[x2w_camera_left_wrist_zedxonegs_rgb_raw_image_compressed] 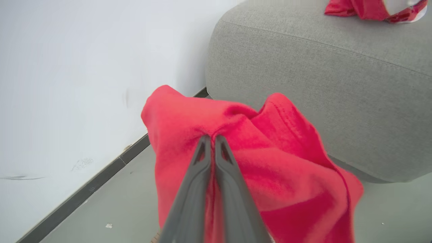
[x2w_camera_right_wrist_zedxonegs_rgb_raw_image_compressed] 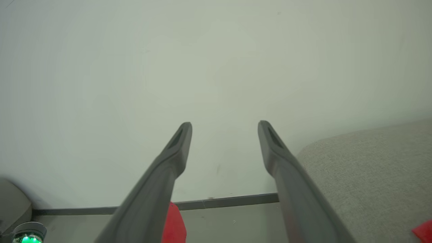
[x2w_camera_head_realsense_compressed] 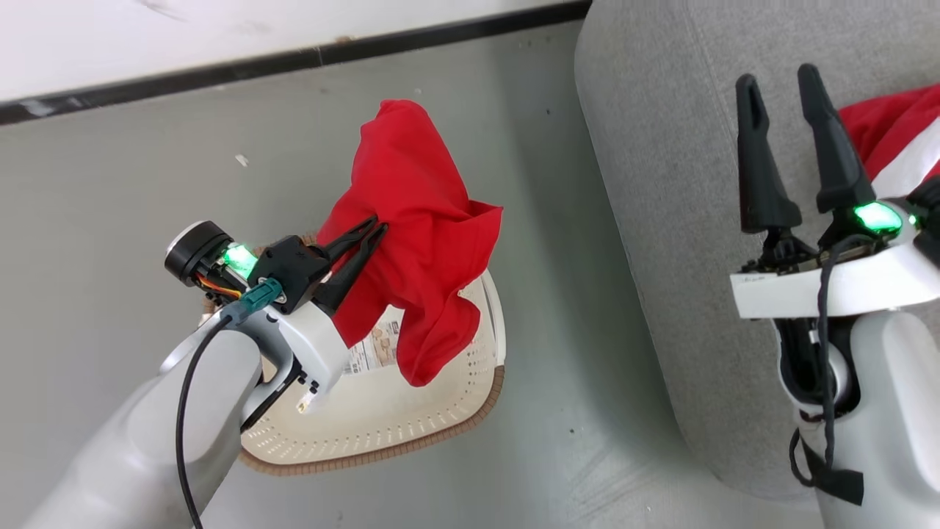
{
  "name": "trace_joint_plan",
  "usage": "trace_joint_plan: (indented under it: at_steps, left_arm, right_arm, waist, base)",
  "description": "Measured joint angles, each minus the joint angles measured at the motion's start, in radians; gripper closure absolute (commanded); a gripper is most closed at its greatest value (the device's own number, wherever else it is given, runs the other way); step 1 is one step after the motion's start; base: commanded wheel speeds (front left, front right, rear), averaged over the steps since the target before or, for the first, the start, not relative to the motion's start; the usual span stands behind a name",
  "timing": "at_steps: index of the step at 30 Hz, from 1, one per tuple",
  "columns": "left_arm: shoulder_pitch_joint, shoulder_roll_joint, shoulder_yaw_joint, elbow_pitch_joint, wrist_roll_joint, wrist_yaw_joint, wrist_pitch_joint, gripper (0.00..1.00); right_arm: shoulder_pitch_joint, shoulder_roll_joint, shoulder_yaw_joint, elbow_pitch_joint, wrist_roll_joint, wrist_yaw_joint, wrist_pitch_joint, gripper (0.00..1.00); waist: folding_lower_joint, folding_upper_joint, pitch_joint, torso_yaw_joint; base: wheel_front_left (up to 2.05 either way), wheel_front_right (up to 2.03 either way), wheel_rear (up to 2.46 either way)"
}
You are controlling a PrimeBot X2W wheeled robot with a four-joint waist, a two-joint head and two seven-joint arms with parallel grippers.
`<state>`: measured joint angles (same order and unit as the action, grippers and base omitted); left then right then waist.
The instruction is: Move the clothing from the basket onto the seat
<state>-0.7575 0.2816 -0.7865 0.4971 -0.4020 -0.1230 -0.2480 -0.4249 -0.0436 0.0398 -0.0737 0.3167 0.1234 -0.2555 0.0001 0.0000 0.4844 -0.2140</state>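
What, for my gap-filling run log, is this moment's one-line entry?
left tool shut on red garment over basket | right tool open beside seat | second garment on seat

Basket (x2w_camera_head_realsense_compressed: 411, 419) far rim hid behind hanging red garment (x2w_camera_head_realsense_compressed: 418, 220) & left arm (x2w_camera_head_realsense_compressed: 139, 448); label (x2w_camera_head_realsense_compressed: 378, 345) inside too small to read. 2nd garment (x2w_camera_head_realsense_compressed: 896, 139) on seat (x2w_camera_head_realsense_compressed: 661, 147) cut off at head view's right edge.

A smooth grey floor (x2w_camera_head_realsense_compressed: 110, 257) runs to a white wall (x2w_camera_head_realsense_compressed: 147, 37) on the far side, with a dark baseboard (x2w_camera_head_realsense_compressed: 294, 60) along the join. A small white speck (x2w_camera_head_realsense_compressed: 241, 159) lies on the floor near the baseboard, to the left. Faint grey scuffs (x2w_camera_left_wrist_zedxonegs_rgb_raw_image_compressed: 81, 163) mark the wall low down.
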Motion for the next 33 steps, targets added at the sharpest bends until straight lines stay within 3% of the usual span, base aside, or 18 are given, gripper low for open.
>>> trace_joint_plan:
  at_steps: [18,33]
  left_arm:
    - [0.011,-0.038,0.043,-0.053,-0.091,0.000,0.000,1.00]
    - [0.011,-0.089,0.059,-0.060,-0.124,0.000,0.016,1.00]
  right_arm:
    - [0.085,-0.001,0.043,0.092,-0.046,0.000,0.000,0.00]
    - [0.142,-0.016,0.145,0.179,-0.035,0.000,0.000,0.00]
  waist:
    - [0.0000,0.0000,-0.185,0.054]
    - [-0.0001,0.0000,-0.317,0.085]
  base:
    - [0.00,0.00,0.00]
    - [0.00,0.00,0.00]
